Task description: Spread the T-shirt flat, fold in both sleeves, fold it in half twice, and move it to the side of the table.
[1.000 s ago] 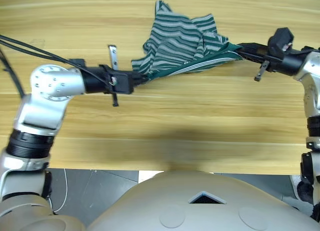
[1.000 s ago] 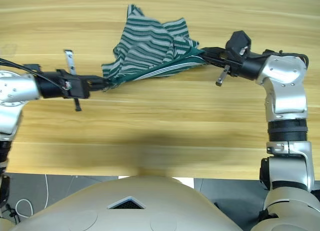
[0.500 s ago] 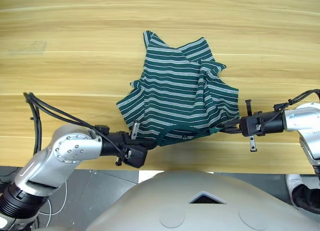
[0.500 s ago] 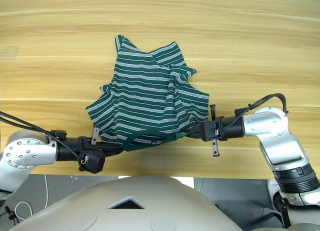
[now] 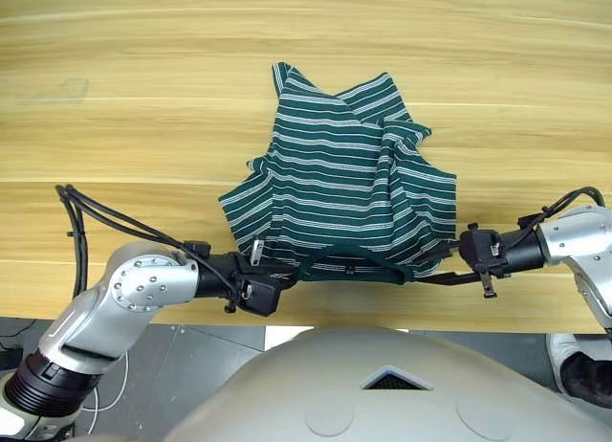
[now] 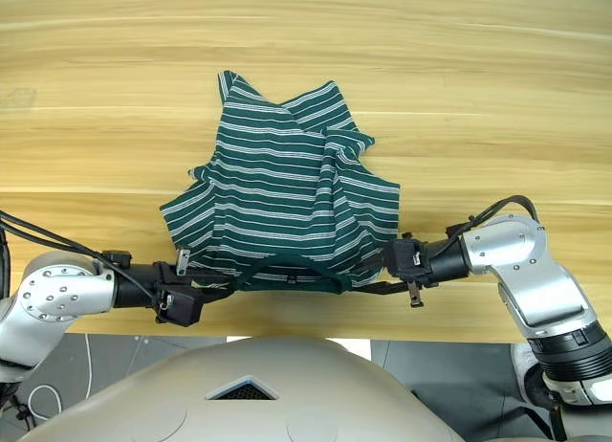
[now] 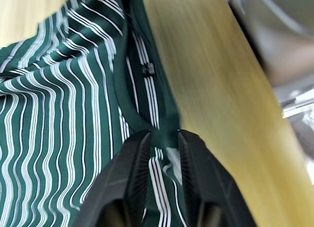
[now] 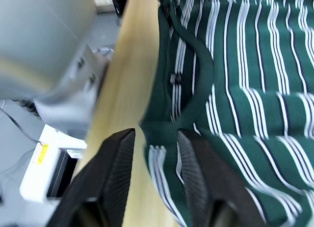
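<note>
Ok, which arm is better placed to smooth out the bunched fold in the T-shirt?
Probably right. The bunched fold runs down the T-shirt right of centre, nearer the right pincer; the left pincer, shut on the T-shirt, would have to cross the flatter half.

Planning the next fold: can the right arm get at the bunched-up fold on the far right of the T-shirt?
Probably yes. The bunched-up fold lies uncovered on the T-shirt, but the right gripper grips the near edge and must let go first.
</note>
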